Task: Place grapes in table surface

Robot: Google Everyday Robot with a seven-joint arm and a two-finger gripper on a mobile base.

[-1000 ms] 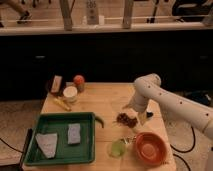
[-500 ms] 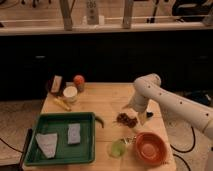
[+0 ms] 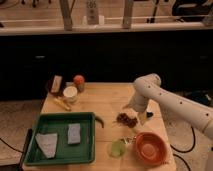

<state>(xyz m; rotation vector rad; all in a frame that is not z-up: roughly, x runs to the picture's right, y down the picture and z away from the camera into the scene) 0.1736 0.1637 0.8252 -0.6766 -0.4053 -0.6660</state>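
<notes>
Hovering low over the right half of the table [image 3: 107, 97], the claw [image 3: 137, 116] sits at the end of the white arm [image 3: 165, 97], which reaches in from the right edge of the view. Whether it is spread or pinched, I cannot tell; the wrist housing hides that.

And there are the grapes [image 3: 126, 119], a small dark reddish cluster lying on the tan planks just to the left of the claw, right up against it or very nearly so. I cannot say if there is contact. The cluster's long axis seems to run roughly left to right, pointing away from the claw toward the green tray [image 3: 60, 152].

So the relation that matters: grapes immediately left of the claw and a touch below it, already down on the wood, or so it looks. My read is that the placing is at or near its end, and the next move calls for a clean lift up and back to the right, away from the fruit, so nothing gets dragged along.

Watch the neighbours. The orange bowl [image 3: 150, 147] sits just in front of the claw, toward the camera, and a small pale green object [image 3: 117, 148] lies in front and to the left. Well off to the far left sit a white cup [image 3: 70, 93] and a round orange-red fruit [image 3: 78, 81].
</notes>
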